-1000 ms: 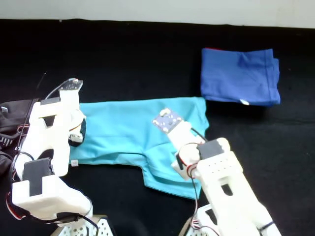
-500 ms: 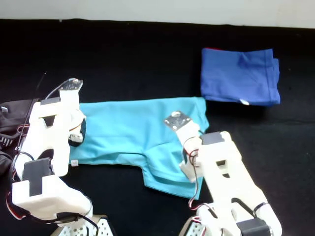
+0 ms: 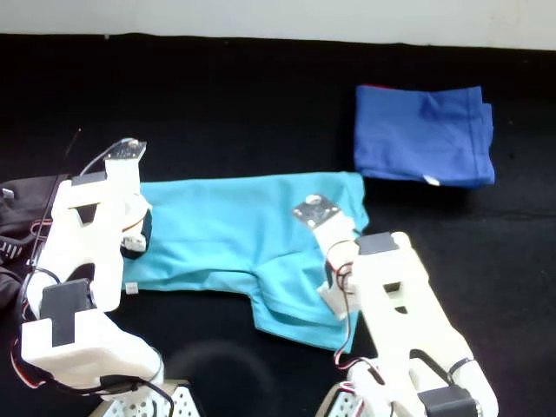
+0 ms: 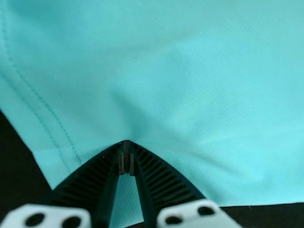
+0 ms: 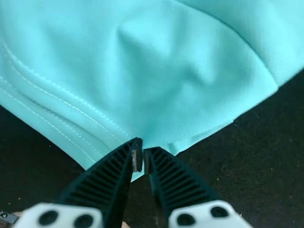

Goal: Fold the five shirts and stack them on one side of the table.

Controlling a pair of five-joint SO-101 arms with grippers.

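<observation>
Turquoise shirt [image 3: 226, 234] lies spread across the middle of the black table [image 3: 217, 104], its long side running from 9 o'clock to 3 o'clock. One part of it reaches out toward 5 o'clock, where the cloth is doubled and rumpled.

The left arm [image 3: 87, 234] stands over the shirt's 9 o'clock edge. In the left wrist view the left gripper [image 4: 125, 159] has its jaws pressed together on a pinch of the turquoise cloth [image 4: 190, 71]. The fabric draws into faint creases at the tips, and a stitched hem line runs close by.

The right arm [image 3: 391, 295] leans over the shirt's 4 o'clock part, beside the rumpled flap. In the right wrist view the right gripper [image 5: 141, 159] is clamped on the very edge of the shirt [image 5: 142, 71], next to rows of hem stitching. A soft ridge of cloth is raised just beyond the fingertips, and bare table shows on both sides of the jaws.

A folded blue shirt [image 3: 423, 135] rests at 2 o'clock on the table, apart from the turquoise one, with a thin sliver of red showing at its far corner. At the 9 o'clock edge of the table sits a dark bundle [image 3: 17, 213] behind the left arm; what it is cannot be told.
</observation>
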